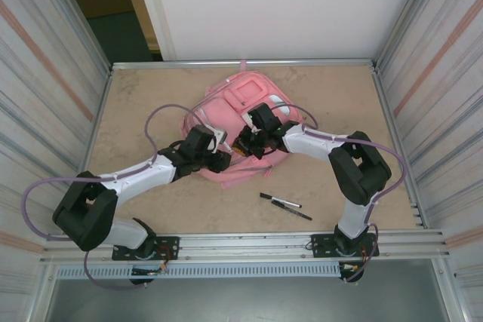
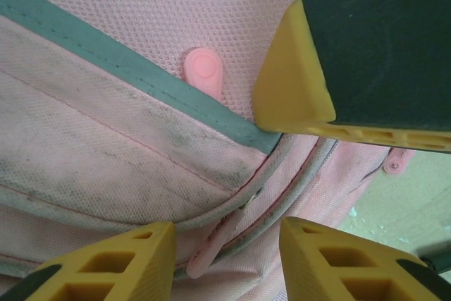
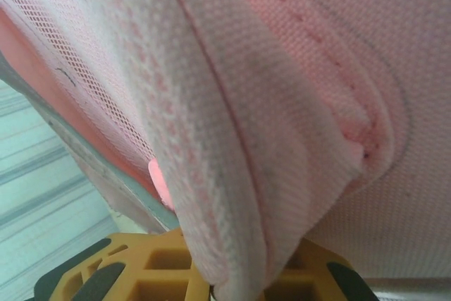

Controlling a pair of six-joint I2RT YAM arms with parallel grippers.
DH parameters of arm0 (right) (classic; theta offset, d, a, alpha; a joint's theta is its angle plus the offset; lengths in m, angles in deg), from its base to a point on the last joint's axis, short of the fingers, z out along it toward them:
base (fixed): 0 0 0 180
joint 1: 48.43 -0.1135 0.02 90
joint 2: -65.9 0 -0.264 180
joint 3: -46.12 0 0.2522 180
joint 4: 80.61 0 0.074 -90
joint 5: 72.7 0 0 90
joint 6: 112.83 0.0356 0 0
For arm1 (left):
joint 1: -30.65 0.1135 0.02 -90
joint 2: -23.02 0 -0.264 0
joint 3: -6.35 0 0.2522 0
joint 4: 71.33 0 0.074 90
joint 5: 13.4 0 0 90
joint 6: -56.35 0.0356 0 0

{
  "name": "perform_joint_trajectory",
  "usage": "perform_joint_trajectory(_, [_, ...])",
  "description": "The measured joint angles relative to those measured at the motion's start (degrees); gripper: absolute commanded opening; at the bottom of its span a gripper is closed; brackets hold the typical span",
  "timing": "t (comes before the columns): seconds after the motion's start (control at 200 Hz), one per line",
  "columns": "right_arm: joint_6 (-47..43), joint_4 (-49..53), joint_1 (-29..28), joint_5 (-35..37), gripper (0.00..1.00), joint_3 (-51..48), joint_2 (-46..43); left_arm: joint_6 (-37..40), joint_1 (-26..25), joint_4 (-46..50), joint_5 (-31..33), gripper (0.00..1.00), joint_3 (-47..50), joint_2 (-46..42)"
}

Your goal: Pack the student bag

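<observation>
The student bag, a large pink backpack, lies in the middle of the table. At its near edge my left gripper is open. Its yellow fingers stand on either side of a pink zipper pull without touching it. A second round pink pull sits by the grey trim. My right gripper is shut on a fold of the bag's pink mesh fabric, pinched between its yellow fingers. One right finger shows close above the left gripper.
A black pen and a white pen with a black cap lie on the table to the right of the bag's near edge, in front of the right arm. Metal rails and ribbed walls bound the table on all sides.
</observation>
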Motion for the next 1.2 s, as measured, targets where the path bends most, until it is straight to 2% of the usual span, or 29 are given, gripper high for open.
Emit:
perform_joint_trajectory(0.225, [2.58,-1.42,1.7,-4.33,0.04,0.0,-0.11,1.09,0.11,-2.38,0.74,0.34,0.98,-1.2])
perform_joint_trajectory(0.321, [3.1,-1.73,1.75,-4.85,0.03,0.0,-0.11,1.25,0.61,-2.51,1.11,0.28,1.03,-1.09])
perform_joint_trajectory(0.496, [4.33,-2.6,2.19,-6.05,0.02,0.0,-0.11,0.9,0.98,-5.77,1.03,0.33,2.67,-0.98])
perform_joint_trajectory(0.636, [5.18,-3.15,2.93,-7.91,0.02,0.0,-0.13,0.48,0.98,-7.89,1.05,0.34,4.11,-2.47])
perform_joint_trajectory(0.892, [5.42,-3.61,3.93,-10.95,0.02,0.0,-0.42,-0.37,2.4,-10.05,0.11,0.29,7.26,-4.02])
perform_joint_trajectory(0.992, [5.44,-3.63,3.98,-11.26,0.02,0.02,-0.42,-0.59,2.62,-10.36,-0.57,0.22,7.65,-3.98])
perform_joint_trajectory(1.138, [5.55,-3.76,3.96,-11.32,0.02,0.15,-0.42,-0.63,2.8,-11.28,-2.08,0.23,7.65,-3.23])
perform_joint_trajectory(1.198, [5.57,-3.63,3.96,-11.39,0.02,0.46,-0.42,-0.33,2.99,-12.11,-3.13,0.27,7.65,-2.64])
